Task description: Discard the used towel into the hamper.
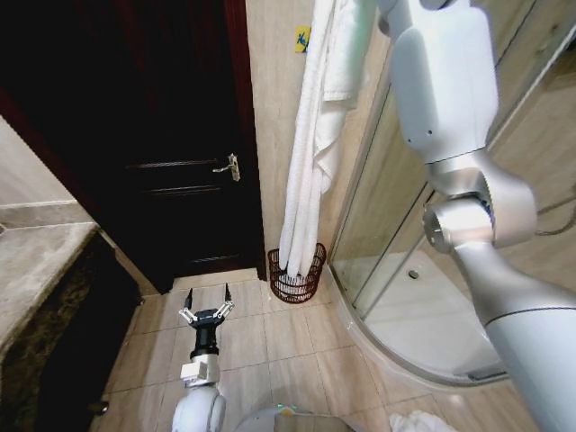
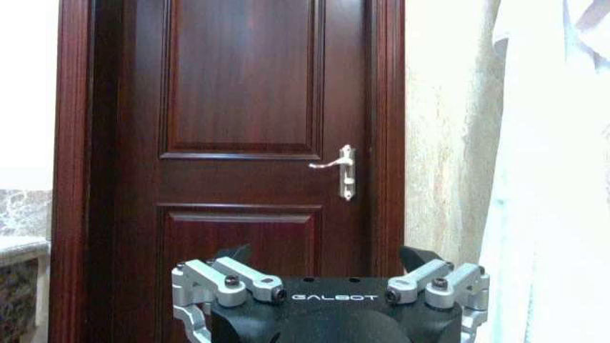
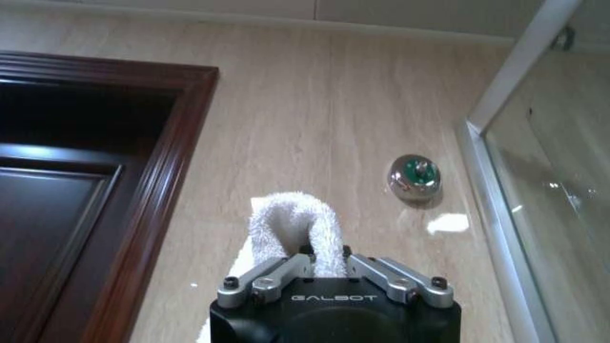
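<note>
A long white towel [image 1: 310, 153] hangs straight down along the beige wall, and its lower end reaches into the mouth of the hamper [image 1: 297, 281]. The hamper is a small round dark wire basket on the floor tiles at the wall's foot. My right arm [image 1: 450, 135] is raised high. In the right wrist view my right gripper [image 3: 324, 254] is shut on a folded end of the towel [image 3: 291, 221]. My left gripper [image 1: 208, 300] hovers low over the floor, left of the hamper and apart from it. It is open with nothing in it, and it faces the door [image 2: 326, 256].
A dark wooden door [image 1: 180, 135] with a metal handle [image 1: 229, 166] is to the left of the towel. A glass shower enclosure [image 1: 405, 270] stands close on the right of the hamper. A stone counter [image 1: 36, 261] runs along the left. A round metal fitting [image 3: 413, 177] is on the wall.
</note>
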